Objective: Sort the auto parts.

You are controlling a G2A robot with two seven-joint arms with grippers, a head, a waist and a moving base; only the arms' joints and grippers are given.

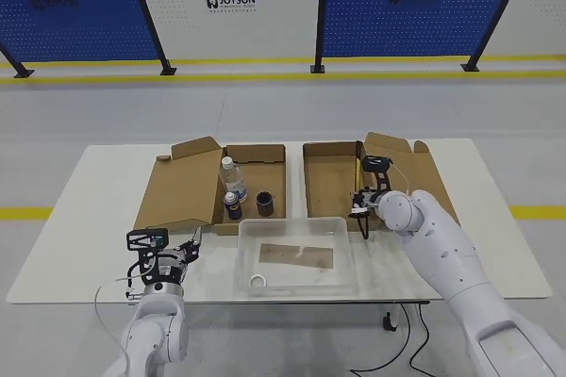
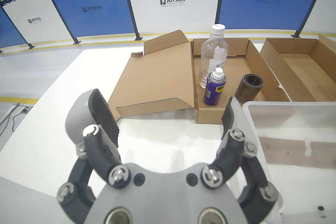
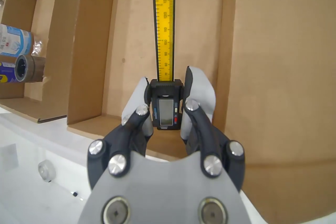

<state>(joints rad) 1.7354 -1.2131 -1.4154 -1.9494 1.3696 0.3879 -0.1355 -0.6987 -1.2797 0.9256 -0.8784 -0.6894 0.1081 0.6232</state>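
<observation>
A digital caliper (image 3: pixel 164 12) with a yellow scale and a black display head is held over the floor of the right cardboard box (image 3: pixel 131 25). My right gripper (image 3: pixel 166 78) is shut on its display head. From above, the caliper (image 1: pixel 362 174) runs along the box's right wall, with the right gripper (image 1: pixel 363 203) at its near end. My left gripper (image 2: pixel 168 114) stands open with nothing in it, over the table's front left (image 1: pixel 184 250). The left box (image 1: pixel 255 155) holds a clear bottle (image 2: pixel 214 57), a blue spray can (image 2: pixel 214 88) and a dark cylinder (image 2: pixel 248 89).
A clear plastic bin (image 1: pixel 297 226) sits at the front centre, in front of both boxes, with a small white ring (image 1: pixel 258 281) inside. Each box's lid flap lies open outward. Bare table lies at the far left and far right.
</observation>
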